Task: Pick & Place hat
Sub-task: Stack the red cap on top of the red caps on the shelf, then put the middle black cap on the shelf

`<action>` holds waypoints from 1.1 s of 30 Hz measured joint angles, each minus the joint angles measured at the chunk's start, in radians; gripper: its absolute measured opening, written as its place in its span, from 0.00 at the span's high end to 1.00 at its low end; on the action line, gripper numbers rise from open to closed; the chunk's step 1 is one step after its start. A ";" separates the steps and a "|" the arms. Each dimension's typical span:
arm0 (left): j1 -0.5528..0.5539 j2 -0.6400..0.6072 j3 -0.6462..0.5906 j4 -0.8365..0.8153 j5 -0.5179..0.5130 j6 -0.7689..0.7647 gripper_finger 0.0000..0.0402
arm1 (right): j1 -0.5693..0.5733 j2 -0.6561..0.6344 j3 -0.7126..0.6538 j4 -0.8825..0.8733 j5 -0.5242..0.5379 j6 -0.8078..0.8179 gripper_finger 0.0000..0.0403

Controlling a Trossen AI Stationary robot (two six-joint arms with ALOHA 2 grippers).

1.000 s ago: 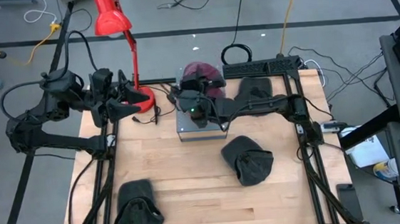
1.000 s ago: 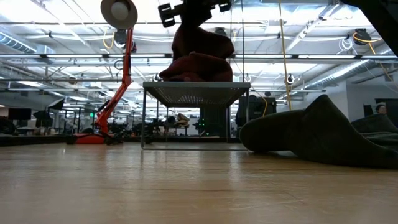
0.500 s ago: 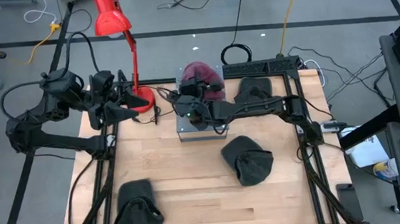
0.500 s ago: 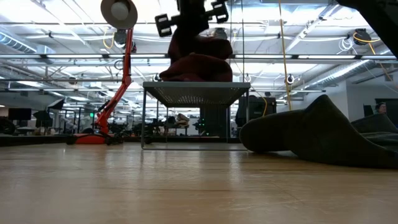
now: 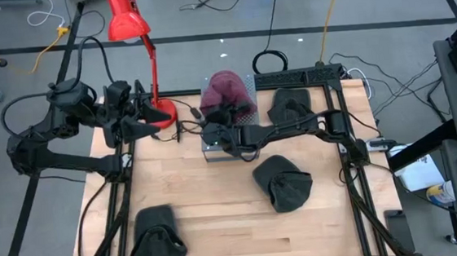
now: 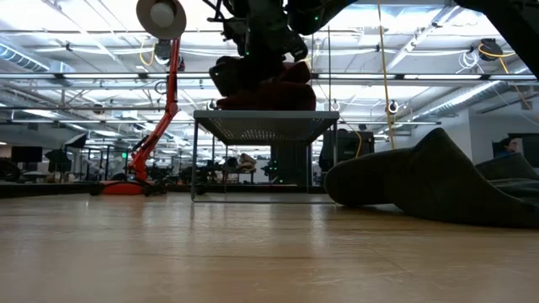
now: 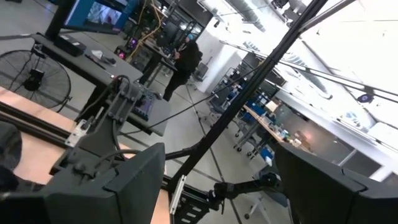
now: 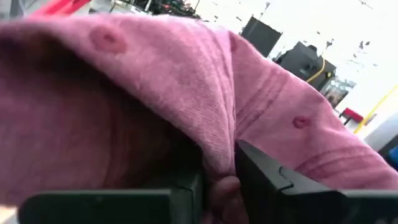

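- While you read the overhead view, note that the maroon hat (image 5: 227, 90) lies on the grey raised stand (image 5: 214, 148) at the far middle of the surface (image 5: 219, 219); in the low view the hat (image 6: 278, 84) sits on the stand's mesh top (image 6: 265, 118).
- Your right tool (image 5: 215, 117) reaches over the stand at the hat's near edge; the right wrist view shows its two dark fingers (image 8: 261, 171) pinched on a fold of the pink-maroon cloth (image 8: 186, 81), so it is closed on the hat.
- Judged from this, the pick and the carry are made, and the hat is lowered onto the stand; only letting go and backing away are left.
- Where the hat is meant to go cannot be told from the task line, but the views point to the stand.
- Three dark hats rest elsewhere: one near the front left corner (image 5: 155, 236), one right of centre (image 5: 282, 183), one at the far right beside the stand (image 5: 290, 103).
- Your left tool (image 5: 134, 119) waits above the far left edge, near the base of the red lamp (image 5: 127, 17); its wrist view shows its fingers (image 7: 118, 186) spread apart and holding nothing.
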 joint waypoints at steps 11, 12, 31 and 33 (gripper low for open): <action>0.000 0.000 0.000 0.001 -0.008 0.008 0.23 | 0.023 -0.015 -0.002 -0.004 -0.022 -0.074 0.63; 0.000 0.000 0.000 0.001 -0.008 0.008 0.23 | 0.025 -0.020 -0.001 0.001 -0.039 -0.087 0.62; 0.000 0.000 0.000 0.002 -0.008 0.007 0.23 | 0.175 -0.120 0.000 0.014 -0.020 -0.224 0.45; 0.000 0.000 0.000 0.001 -0.008 0.007 0.23 | 0.208 -0.140 -0.001 -0.019 0.001 -0.225 0.45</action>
